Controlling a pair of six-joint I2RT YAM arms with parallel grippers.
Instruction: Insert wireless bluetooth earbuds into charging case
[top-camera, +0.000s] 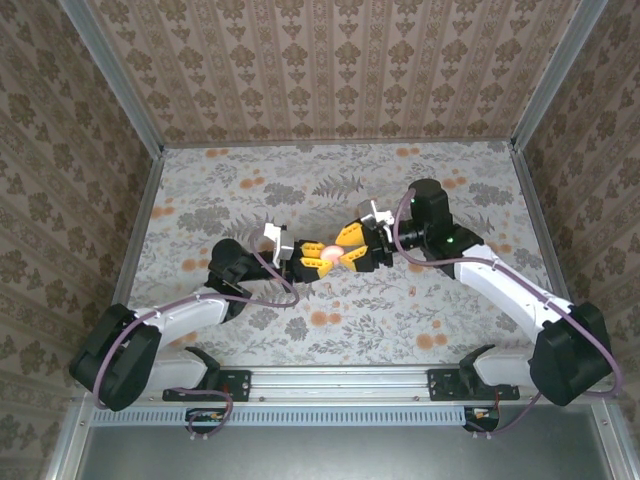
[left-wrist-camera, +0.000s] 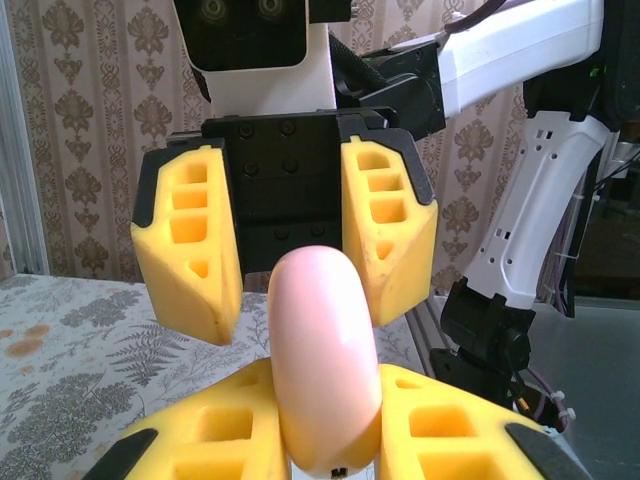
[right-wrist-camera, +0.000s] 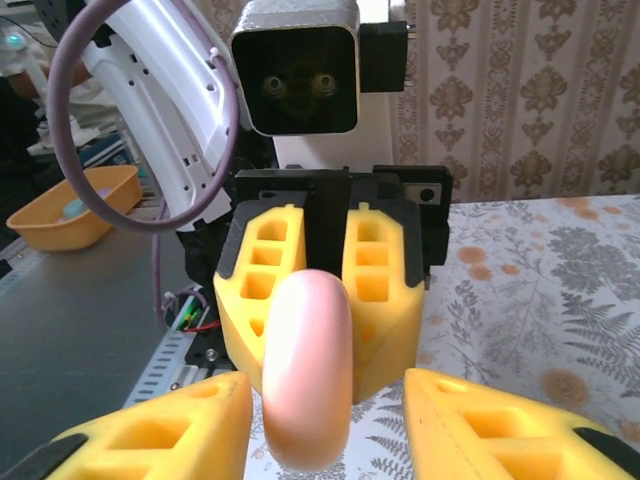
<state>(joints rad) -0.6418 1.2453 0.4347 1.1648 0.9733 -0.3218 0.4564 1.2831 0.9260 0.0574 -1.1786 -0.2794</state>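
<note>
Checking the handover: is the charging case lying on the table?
No, the left gripper holds the charging case on edge, up off the table.

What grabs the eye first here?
Two arms meet tip to tip over the middle of the floral table. The left gripper is shut on the pink charging case. The right gripper faces it, its yellow fingers open on either side of the case, not touching it.
</note>
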